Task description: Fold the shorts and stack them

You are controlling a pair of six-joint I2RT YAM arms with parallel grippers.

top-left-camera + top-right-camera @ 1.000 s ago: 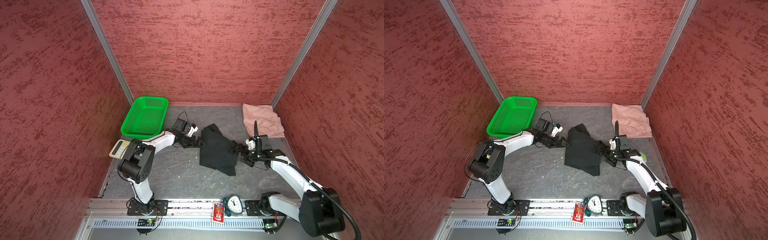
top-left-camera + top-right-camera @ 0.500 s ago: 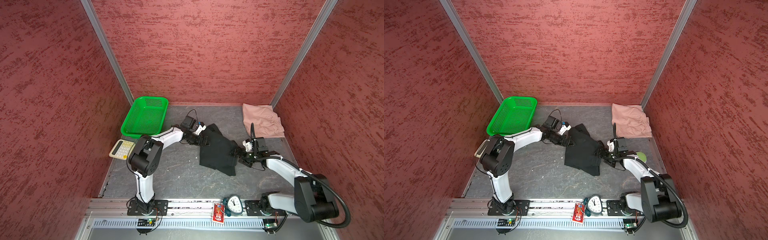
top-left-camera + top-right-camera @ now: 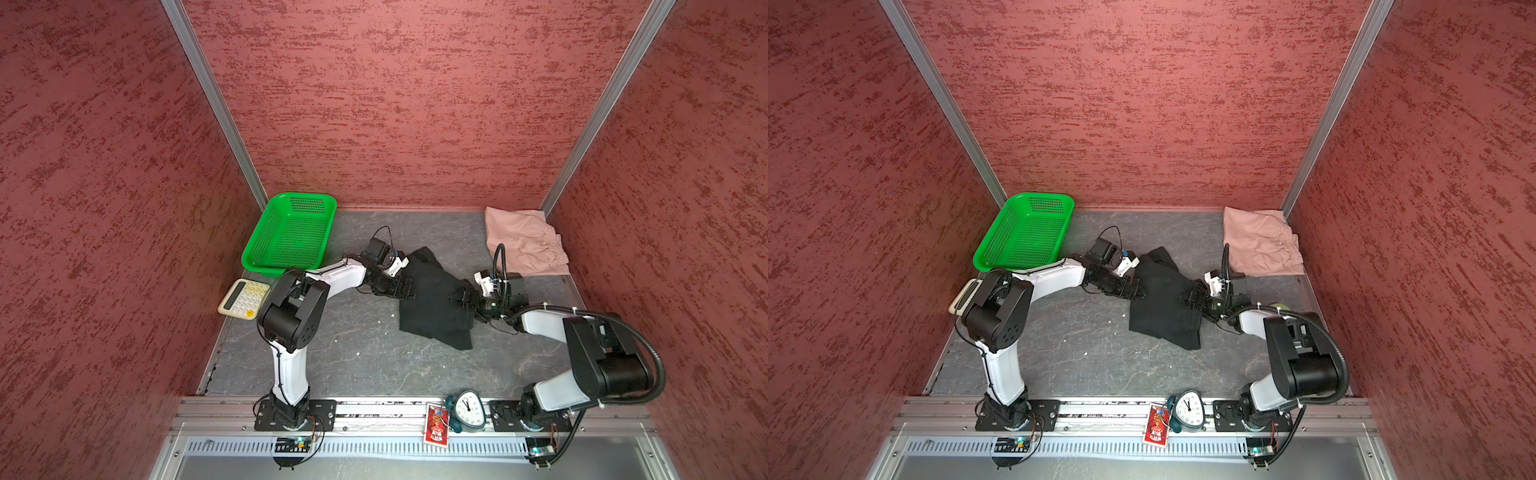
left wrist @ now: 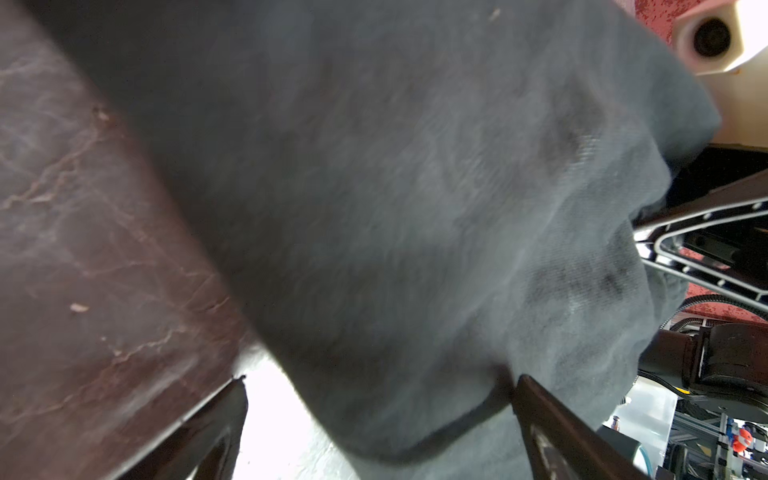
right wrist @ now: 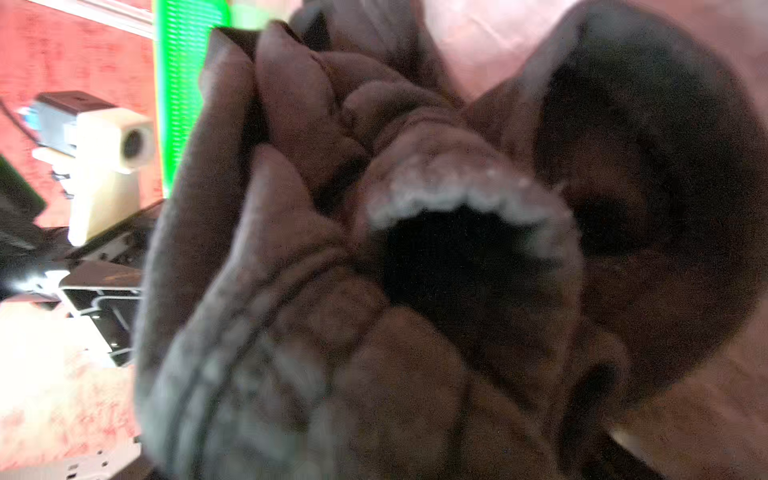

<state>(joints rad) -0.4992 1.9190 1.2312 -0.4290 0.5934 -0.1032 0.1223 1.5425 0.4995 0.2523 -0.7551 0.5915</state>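
Shorts, pink (image 3: 524, 243): look folded, far right corner. Shorts, black (image 3: 432, 307): rumpled mid-table; you have yet to fold, stack. Left gripper (image 3: 407, 290), right gripper (image 3: 457, 298): jaws apart at black edges.

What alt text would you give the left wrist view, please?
Black shorts fill the frame, spread over a dark marbled table. The open left gripper has its fingers either side of the cloth's hem.

Both top views look steeply down from high above the front rail (image 3: 374, 409) and frame the whole table (image 3: 361, 361) almost identically. Each wrist camera faces the black shorts (image 4: 395, 208) at very close range, from opposite sides. Each also catches its counterpart: the right wrist camera (image 4: 706, 39) and the left wrist camera (image 5: 124, 145).
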